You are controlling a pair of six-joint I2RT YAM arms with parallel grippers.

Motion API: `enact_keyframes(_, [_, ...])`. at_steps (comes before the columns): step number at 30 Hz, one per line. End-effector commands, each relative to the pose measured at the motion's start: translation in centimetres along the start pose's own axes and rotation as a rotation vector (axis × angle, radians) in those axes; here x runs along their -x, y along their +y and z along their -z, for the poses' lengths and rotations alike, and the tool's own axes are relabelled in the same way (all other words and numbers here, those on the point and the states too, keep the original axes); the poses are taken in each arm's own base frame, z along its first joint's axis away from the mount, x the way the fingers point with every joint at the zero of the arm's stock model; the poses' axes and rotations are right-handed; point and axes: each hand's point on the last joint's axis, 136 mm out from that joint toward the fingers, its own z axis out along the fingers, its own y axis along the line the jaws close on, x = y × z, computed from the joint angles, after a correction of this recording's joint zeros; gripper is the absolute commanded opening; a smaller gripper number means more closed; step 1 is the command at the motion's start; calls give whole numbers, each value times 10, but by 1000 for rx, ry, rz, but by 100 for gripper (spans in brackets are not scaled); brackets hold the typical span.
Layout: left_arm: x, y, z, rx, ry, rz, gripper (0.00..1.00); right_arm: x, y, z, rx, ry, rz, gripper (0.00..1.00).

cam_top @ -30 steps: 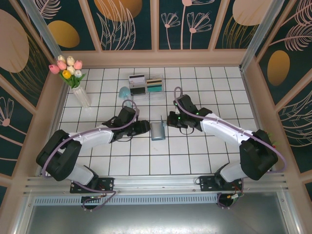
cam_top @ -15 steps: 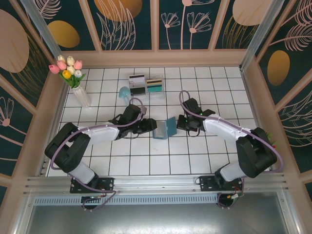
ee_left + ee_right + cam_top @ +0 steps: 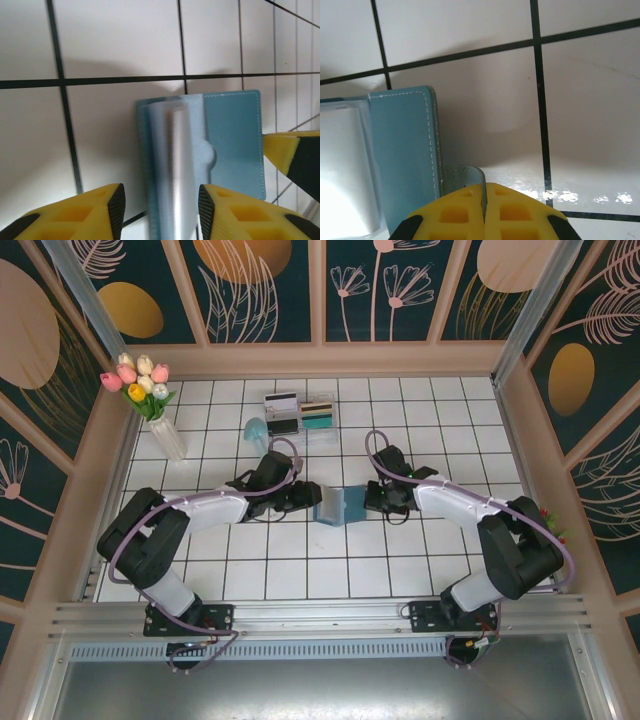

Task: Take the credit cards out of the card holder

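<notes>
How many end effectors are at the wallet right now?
2. The left end effector is open around the raised left flap of the wallet. The right end effector is shut on a thin edge at its right side.

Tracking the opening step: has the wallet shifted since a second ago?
Yes. The wallet has unfolded rightward; its right edge now lies past the clear box's right end.

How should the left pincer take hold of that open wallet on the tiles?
By the raised flap of the card holder: it stands thin and upright between the left pincer's open fingers, so coming from the left and closing on its two faces should work.
</notes>
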Motion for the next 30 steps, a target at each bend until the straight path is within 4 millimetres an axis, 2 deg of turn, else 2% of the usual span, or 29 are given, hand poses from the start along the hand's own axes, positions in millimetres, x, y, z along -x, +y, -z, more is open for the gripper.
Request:
enact_keyframes(1, [3,0,6,11,-19,-18,47,-9,-11,-7,-37,29,3,0])
enact_keyframes(4, [-4,-3,1,-40,1,4,43,-10,-12,-9,-37,34,0,0])
enact_keyframes(8, [-7,-23,0,-176,18,-3,39,-13,-12,-9,-29,42,-3,0])
enact_keyframes(11, [-7,-34,2,-227,26,-13,39,-13,-11,-8,-26,42,-2,0])
enact_keyframes(14, [-3,-33,5,-208,0,-19,41,-12,-8,-5,-14,35,1,0])
enact_keyframes(17, [3,-35,12,-200,-34,-35,45,-8,-4,-2,6,24,4,0])
enact_keyframes(20, [2,-42,16,-235,-32,-53,52,-5,0,2,18,14,5,0])
enact_keyframes(25, [-10,-53,10,-287,44,-73,67,-3,6,7,46,10,9,0])
enact_keyframes(30, [-15,-59,2,-266,77,-104,70,6,22,21,117,-24,17,0])
